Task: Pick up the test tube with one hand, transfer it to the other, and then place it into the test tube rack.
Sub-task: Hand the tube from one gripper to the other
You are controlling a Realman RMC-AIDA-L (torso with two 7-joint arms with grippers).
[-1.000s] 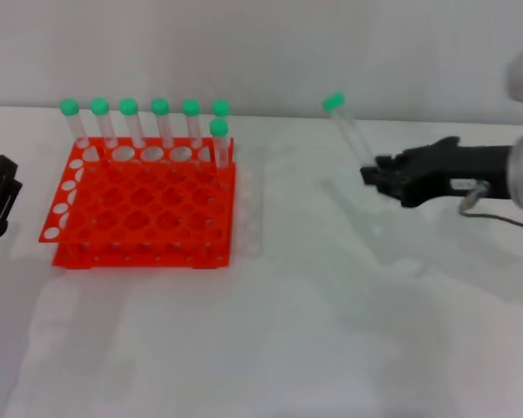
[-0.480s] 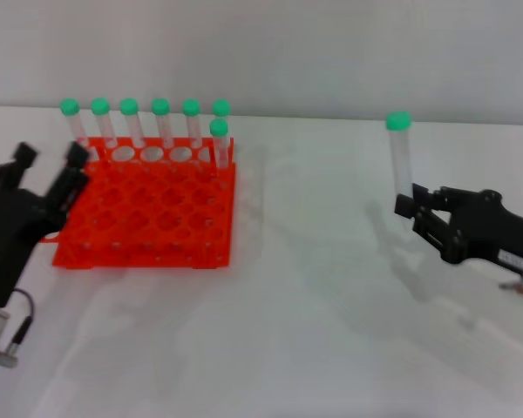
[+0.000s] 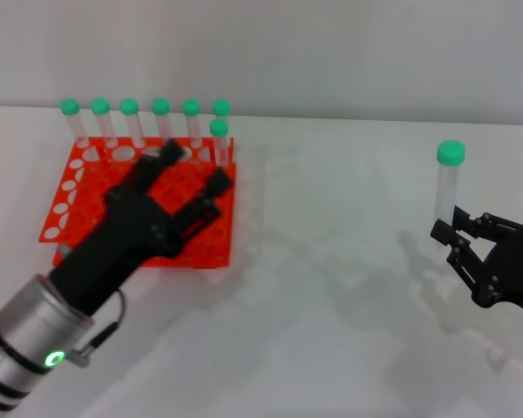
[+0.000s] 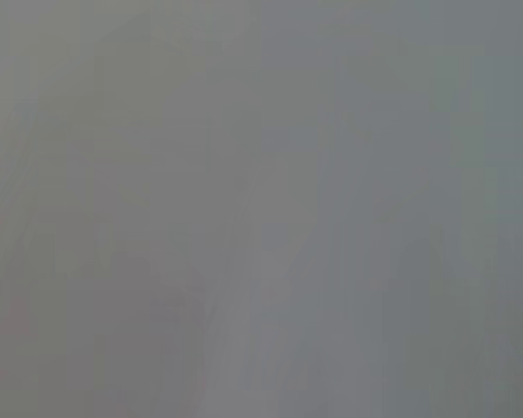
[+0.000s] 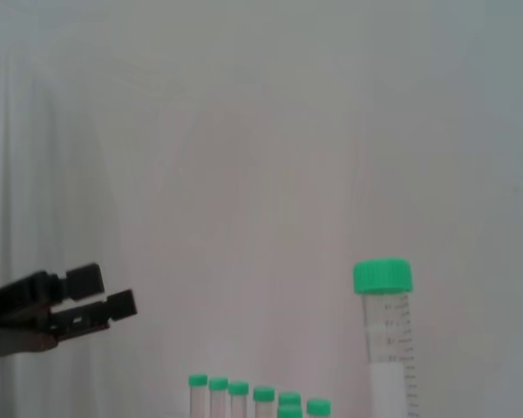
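Above the test tube rack (image 3: 87, 187), the left hand (image 3: 179, 187) reaches forward, fingers spread.

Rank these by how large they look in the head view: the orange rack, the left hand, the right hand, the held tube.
1. test tube rack and left hand: alike, and the hand's nearness makes it unsure.
2. right hand, holding the tube upright.
3. test tube.
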